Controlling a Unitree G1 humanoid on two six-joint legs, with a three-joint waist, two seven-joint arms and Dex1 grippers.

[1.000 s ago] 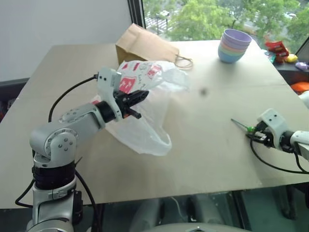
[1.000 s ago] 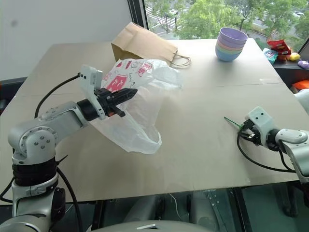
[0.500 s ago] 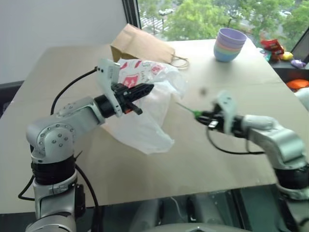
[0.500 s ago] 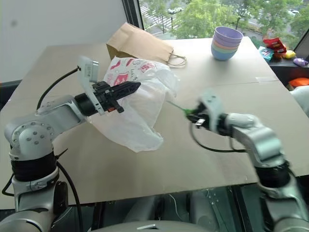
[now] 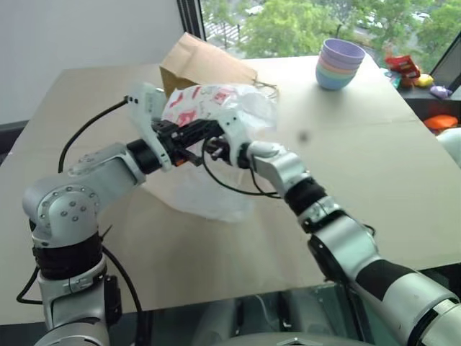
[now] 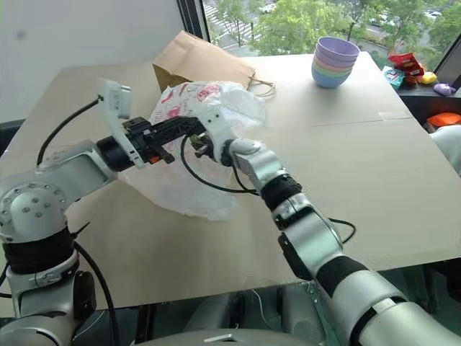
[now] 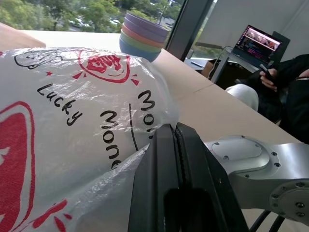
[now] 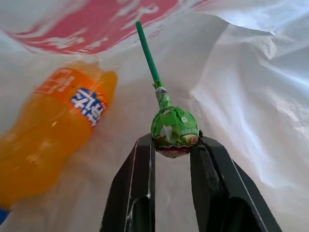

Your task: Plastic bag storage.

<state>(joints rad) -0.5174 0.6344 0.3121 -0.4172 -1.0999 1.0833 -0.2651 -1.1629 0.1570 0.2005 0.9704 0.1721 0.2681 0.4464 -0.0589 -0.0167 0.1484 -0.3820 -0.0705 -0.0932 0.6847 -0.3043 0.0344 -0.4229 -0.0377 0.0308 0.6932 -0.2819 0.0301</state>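
- Left eye view looks down on a wide tan worktop running up to a window with green trees outside.
- On the worktop's far side lies a brown paper bag, and well to its right stands a stack of pastel bowls.
- Beyond the right far corner sit a few colourful packets on a dark ledge.
- The plastic bag, white with red print, is lifted near the worktop's middle-left, its lower part draping onto the surface.
- The left end effector is pinched tight on the plastic bag's film, fingers together.
- The right end effector reaches into the plastic bag's mouth, its 2 fingers narrowly apart and clamped on a green lollipop.
- Inside the plastic bag lies an orange soda bottle.
- In the left wrist view, a laptop glows beside a seated person.
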